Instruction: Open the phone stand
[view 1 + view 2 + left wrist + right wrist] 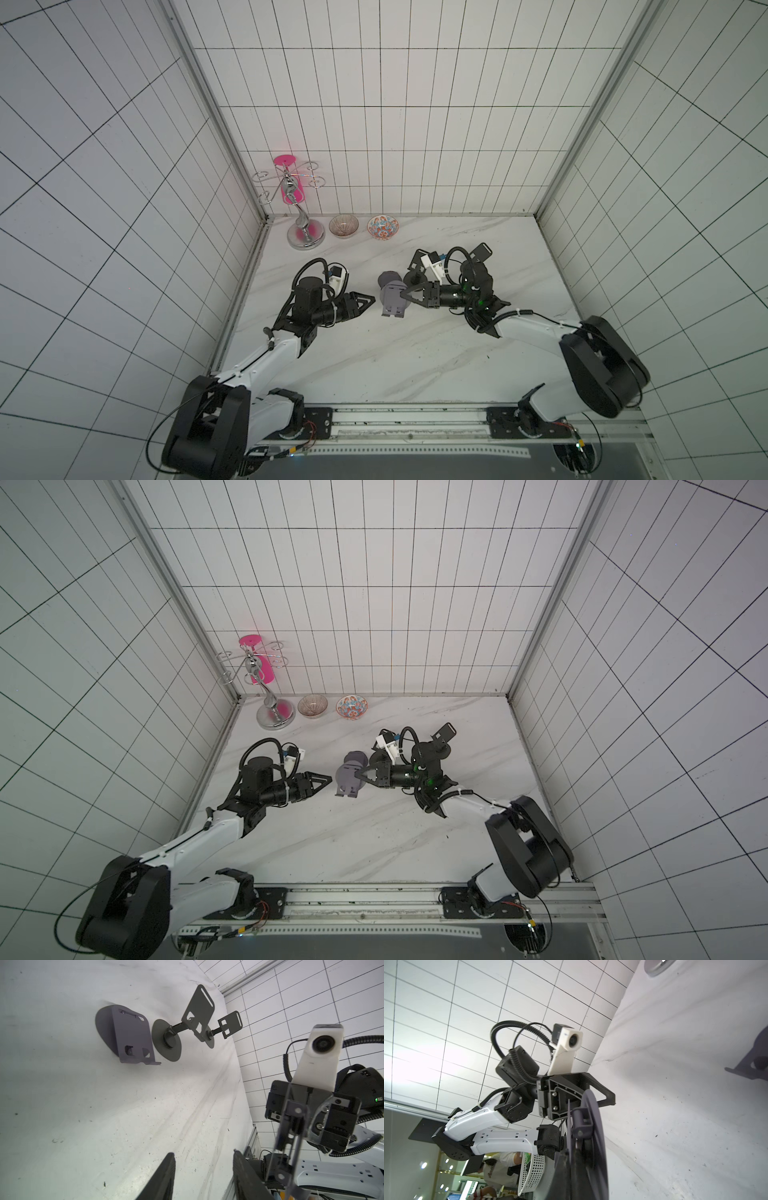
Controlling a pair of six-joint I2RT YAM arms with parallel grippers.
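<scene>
Right pincer [405, 296] clenched on the edge of the grey phone stand [390, 301], holding it above the table [415, 365]. Left pincer [372, 300] released and empty, its tips just short of the stand's opposite edge. Lettering on a bystander's shirt [491, 1175] is too blurred to read.

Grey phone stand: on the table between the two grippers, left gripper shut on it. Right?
One slip: the left gripper is open, not shut on the grey phone stand. The left wrist view shows only table between its fingers. And the stand is held above the table, not on it.
</scene>
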